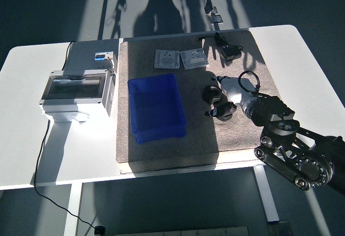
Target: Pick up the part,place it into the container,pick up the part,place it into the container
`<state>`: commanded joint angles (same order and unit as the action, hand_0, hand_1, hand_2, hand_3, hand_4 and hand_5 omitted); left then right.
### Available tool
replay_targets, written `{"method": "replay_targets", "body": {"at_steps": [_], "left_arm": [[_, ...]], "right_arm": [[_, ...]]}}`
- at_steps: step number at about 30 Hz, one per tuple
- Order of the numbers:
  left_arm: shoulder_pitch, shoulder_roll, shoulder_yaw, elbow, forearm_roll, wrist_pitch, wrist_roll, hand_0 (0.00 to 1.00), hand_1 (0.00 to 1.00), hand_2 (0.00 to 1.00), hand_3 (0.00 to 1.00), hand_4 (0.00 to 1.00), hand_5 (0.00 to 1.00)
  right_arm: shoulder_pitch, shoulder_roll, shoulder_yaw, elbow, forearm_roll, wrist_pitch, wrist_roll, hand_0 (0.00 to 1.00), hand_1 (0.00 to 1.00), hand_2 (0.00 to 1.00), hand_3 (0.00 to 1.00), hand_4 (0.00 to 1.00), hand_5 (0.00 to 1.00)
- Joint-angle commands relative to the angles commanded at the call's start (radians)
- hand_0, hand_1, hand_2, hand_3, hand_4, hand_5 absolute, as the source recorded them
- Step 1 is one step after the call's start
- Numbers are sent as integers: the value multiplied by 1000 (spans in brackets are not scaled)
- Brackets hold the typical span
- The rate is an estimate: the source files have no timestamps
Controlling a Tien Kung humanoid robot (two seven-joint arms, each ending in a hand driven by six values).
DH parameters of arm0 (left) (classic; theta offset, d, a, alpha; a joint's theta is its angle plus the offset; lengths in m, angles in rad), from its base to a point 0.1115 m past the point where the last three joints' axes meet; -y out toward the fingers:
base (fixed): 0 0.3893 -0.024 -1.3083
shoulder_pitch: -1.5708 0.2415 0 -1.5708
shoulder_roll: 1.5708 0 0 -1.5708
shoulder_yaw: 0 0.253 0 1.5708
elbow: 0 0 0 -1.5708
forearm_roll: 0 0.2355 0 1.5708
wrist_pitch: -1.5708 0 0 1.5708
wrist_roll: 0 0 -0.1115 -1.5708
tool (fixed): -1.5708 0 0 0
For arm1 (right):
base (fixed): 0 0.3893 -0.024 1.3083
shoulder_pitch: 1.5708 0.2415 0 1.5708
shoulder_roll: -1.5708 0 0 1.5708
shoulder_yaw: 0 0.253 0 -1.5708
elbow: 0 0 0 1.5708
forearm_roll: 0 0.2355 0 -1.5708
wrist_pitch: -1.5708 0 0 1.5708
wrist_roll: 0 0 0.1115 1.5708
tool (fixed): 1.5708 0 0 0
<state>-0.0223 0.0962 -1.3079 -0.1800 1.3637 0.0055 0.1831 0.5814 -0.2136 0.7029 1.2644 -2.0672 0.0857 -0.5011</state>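
Moving: R hand at parts

Black jointed right arm with silver bolts, white robot hand, looped cable.

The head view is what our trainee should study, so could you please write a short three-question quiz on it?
1. True or false: the blue container already holds a part.
2. Which hand is over the mat? A) left B) right
3. Fill in: the right hand is at two dark ring-shaped ___.

Key: 1 false, it looks empty; 2 B; 3 parts, right of the container.
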Motion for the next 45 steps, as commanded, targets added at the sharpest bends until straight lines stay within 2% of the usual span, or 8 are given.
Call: {"method": "replay_targets", "body": {"at_steps": [4, 6, 10, 11, 22, 23, 33, 45], "left_arm": [[0, 0, -1, 0, 3, 0, 0, 696, 594, 647, 704, 712, 634], [-1, 0, -2, 0, 6, -1, 1, 697, 593, 647, 704, 712, 636], [-1, -1, -1, 0, 5, 0, 0, 697, 593, 647, 704, 712, 636], [-1, -2, 0, 0, 4, 0, 0, 697, 591, 647, 704, 712, 639], [-4, -2, -5, 0, 15, 1, -5, 697, 592, 647, 705, 711, 640], [-4, -2, -6, 0, 17, 2, -7, 697, 591, 648, 704, 710, 643], [-9, -3, -13, 0, 35, 7, -13, 696, 590, 646, 704, 709, 644], [-6, -5, -15, 0, 34, 16, -19, 695, 589, 645, 701, 705, 646]], "right_arm": [[-9, -14, -13, 66, 19, 78, -104, 647, 810, 872, 883, 998, 524], [-13, -14, -17, 68, 27, 94, -144, 581, 708, 820, 848, 998, 527], [-22, -16, -29, 59, 40, 106, -144, 581, 708, 820, 848, 998, 527], [-24, -17, -32, 57, 43, 104, -144, 556, 611, 742, 797, 840, 462], [-26, -17, -80, 20, 39, 10, -144, 525, 560, 677, 720, 746, 419], [-25, -17, -85, 16, 36, 1, -144, 455, 449, 483, 492, 544, 287], [-20, -16, -126, -20, 20, -74, -139, 398, 374, 369, 397, 479, 172], [-8, -40, -55, 94, 7, -322, 14, 355, 329, 346, 380, 484, 140]]}}
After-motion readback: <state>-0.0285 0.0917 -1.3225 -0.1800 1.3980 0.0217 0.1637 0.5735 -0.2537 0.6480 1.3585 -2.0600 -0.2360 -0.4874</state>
